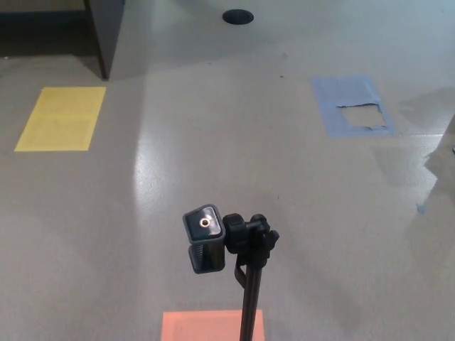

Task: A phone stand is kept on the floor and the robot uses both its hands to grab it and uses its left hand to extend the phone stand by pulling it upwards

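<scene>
Phone stand [245, 266] stood upright on the floor [213, 142], ready for grasping; neither hand showed, so their state stayed unknown

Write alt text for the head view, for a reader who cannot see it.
A black phone stand rises from the bottom centre, its clamp head facing up, with no robot hand in view. On the grey floor lie a yellow rectangle at left, a torn blue patch at right and an orange patch beneath the stand.
</scene>
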Robot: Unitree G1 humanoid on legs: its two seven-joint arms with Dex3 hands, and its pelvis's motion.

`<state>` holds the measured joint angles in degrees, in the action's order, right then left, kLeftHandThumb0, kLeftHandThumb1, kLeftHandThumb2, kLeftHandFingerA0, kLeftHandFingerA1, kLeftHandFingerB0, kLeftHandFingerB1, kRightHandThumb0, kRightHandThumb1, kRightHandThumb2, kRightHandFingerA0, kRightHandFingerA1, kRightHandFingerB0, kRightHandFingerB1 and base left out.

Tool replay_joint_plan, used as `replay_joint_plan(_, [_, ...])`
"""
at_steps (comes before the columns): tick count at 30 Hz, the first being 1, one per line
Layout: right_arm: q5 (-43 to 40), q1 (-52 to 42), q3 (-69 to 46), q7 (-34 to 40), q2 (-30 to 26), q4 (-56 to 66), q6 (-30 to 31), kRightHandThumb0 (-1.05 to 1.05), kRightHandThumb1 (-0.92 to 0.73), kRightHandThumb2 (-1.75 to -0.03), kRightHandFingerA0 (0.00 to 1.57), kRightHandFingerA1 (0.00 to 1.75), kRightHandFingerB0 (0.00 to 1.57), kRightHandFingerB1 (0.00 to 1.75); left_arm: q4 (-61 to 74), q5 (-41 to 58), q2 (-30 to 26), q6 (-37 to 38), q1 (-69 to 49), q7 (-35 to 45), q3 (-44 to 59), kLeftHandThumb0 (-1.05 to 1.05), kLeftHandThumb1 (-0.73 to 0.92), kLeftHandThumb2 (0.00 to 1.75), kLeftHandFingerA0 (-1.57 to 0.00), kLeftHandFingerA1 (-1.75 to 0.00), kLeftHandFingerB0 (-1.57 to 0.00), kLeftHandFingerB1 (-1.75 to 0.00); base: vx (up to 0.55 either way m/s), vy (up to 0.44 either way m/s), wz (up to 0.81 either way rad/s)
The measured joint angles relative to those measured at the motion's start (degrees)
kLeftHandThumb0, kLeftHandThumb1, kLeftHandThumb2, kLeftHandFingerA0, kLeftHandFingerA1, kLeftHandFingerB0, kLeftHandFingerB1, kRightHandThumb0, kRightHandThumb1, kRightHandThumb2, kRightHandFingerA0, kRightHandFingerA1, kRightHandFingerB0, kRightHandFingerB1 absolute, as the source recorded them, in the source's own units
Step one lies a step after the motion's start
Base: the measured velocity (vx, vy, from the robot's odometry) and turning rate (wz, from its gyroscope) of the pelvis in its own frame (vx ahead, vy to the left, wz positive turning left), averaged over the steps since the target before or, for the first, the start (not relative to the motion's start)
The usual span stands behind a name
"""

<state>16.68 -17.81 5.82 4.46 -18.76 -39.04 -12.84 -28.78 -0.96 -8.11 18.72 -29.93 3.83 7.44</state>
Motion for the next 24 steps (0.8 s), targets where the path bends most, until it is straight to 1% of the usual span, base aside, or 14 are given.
replay_joint_plan(3, [0.8, -0.4, 0.5, 0.8, -0.5, 1.6, -2.1, -1.05, -0.66, -0.65, 0.00, 0.80, 0.00, 0.44, 3.1, 0.6, 0.4, 2.3, -1.7, 0.1, 1.0, -0.75, 0.65, 0.61, -0.34, -0.31, -0.33, -0.31, 0.00, 0.000, 0.00])
replay_joint_plan(4, [1.0, -0.6, 0.6, 1.0, -0.6, 2.2, -2.9, -1.05, -0.47, -0.93, 0.00, 0.60, 0.00, 0.50, 4.3, 0.9, 0.7, 3.0, -2.2, 0.2, 1.3, -0.78, 0.66, 0.60, -0.34, -0.32, -0.33, -0.32, 0.00, 0.000, 0.00])
replay_joint_plan(8, [1.3, -1.2, 0.9, 1.9, -0.6, 4.6, -5.9, -1.05, -0.47, -0.92, 0.00, 0.56, 0.00, 0.50, 10.2, 2.0, 1.5, 5.4, -4.2, 0.7, 1.7, -0.79, 0.62, 0.60, -0.31, -0.31, -0.33, -0.32, 0.00, 0.000, 0.00])
replay_joint_plan(9, [1.4, -1.4, 1.1, 2.1, -0.6, 5.6, -7.1, -1.05, -0.63, -0.63, 0.00, 0.41, 0.00, 0.28, 13.2, 2.4, 1.8, 6.1, -4.9, 0.8, 1.7, -0.82, 0.63, 0.60, -0.24, -0.29, -0.25, -0.30, 0.00, 0.000, 0.00])
replay_joint_plan(10, [1.4, -1.5, 1.4, 2.3, -0.5, 6.2, -7.7, -1.05, -0.62, -0.64, 0.00, 0.24, 0.00, 0.25, 15.3, 2.6, 1.8, 6.4, -5.2, 1.0, 1.6, -0.84, 0.52, 0.90, -0.15, -0.39, -0.15, -0.39, 0.00, 0.000, 0.00])
replay_joint_plan(11, [1.5, -1.4, 1.6, 2.4, -0.3, 6.8, -8.1, -1.05, -0.62, -0.64, 0.00, 0.24, 0.00, 0.25, 17.1, 2.8, 1.9, 6.6, -5.4, 1.1, 1.3, -0.84, 0.52, 0.90, -0.15, -0.39, -0.15, -0.39, 0.00, 0.000, 0.00])
replay_joint_plan(12, [1.6, -1.4, 2.0, 2.4, -0.1, 7.6, -8.4, -1.05, -0.61, -0.62, 0.00, 0.15, 0.00, 0.22, 19.2, 3.0, 1.9, 6.8, -5.7, 1.3, 0.8, -0.87, 0.63, 0.60, -0.22, -0.28, -0.20, -0.29, 0.00, 0.000, 0.00])
replay_joint_plan(15, [2.0, -0.8, 3.3, 2.5, 1.1, 9.9, -9.3, -1.05, -0.61, -0.64, 0.00, 0.00, 0.00, 0.00, 25.9, 3.3, 2.1, 7.3, -6.4, 1.7, -0.9, -0.93, 0.60, 0.60, -0.21, -0.28, -0.19, -0.28, 0.00, 0.000, 0.00])
replay_joint_plan(17, [2.3, -0.1, 4.1, 2.6, 1.7, 11.1, -9.6, -1.05, -0.65, -0.63, 0.00, 0.02, 0.00, 0.13, 29.6, 3.3, 2.3, 7.5, -6.5, 1.8, -2.1, -0.94, 0.59, 0.59, -0.19, -0.27, -0.19, -0.28, 0.00, 0.000, 0.00])
replay_joint_plan(18, [2.5, 0.2, 4.5, 2.6, 2.1, 11.5, -9.6, -1.05, -0.60, -0.66, 0.00, 0.00, 0.00, 0.01, 31.2, 3.4, 2.4, 7.5, -6.6, 1.8, -2.7, -0.39, 0.13, 0.85, 0.00, -0.49, 0.00, -0.47, 0.00, 0.000, 0.00])
replay_joint_plan(19, [2.8, 0.6, 5.1, 2.7, 2.7, 12.3, -9.7, -1.05, -0.62, -0.65, 0.00, 0.00, 0.00, 0.00, 33.9, 3.4, 2.7, 7.5, -6.6, 1.9, -3.7, -1.01, 0.52, 0.75, -0.10, -0.29, -0.14, -0.32, 0.00, 0.000, 0.00])
replay_joint_plan(21, [3.2, 1.3, 6.1, 2.8, 3.6, 13.1, -9.7, -1.05, -0.59, -0.66, 0.00, 0.00, 0.00, 0.03, 37.4, 3.4, 3.0, 7.5, -6.4, 2.0, -5.2, -0.96, 0.57, 0.97, -0.03, -0.24, -0.09, -0.35, 0.00, 0.000, 0.00])
replay_joint_plan(22, [3.4, 1.7, 6.6, 2.9, 4.0, 13.4, -9.7, -1.05, -0.60, -0.63, 0.00, 0.00, 0.00, 0.01, 39.2, 3.4, 3.2, 7.5, -6.3, 2.0, -5.9, -1.04, 0.54, 0.75, -0.08, -0.20, -0.11, -0.29, 0.00, 0.000, 0.00])
replay_joint_plan(24, [3.8, 2.5, 7.7, 3.1, 5.0, 14.2, -9.8, -1.05, -0.59, -0.62, 0.00, 0.00, 0.00, 0.03, 42.9, 3.4, 3.5, 7.4, -5.8, 2.1, -7.3, -1.04, 0.55, 0.73, -0.08, -0.20, -0.13, -0.30, 0.00, 0.000, 0.00])
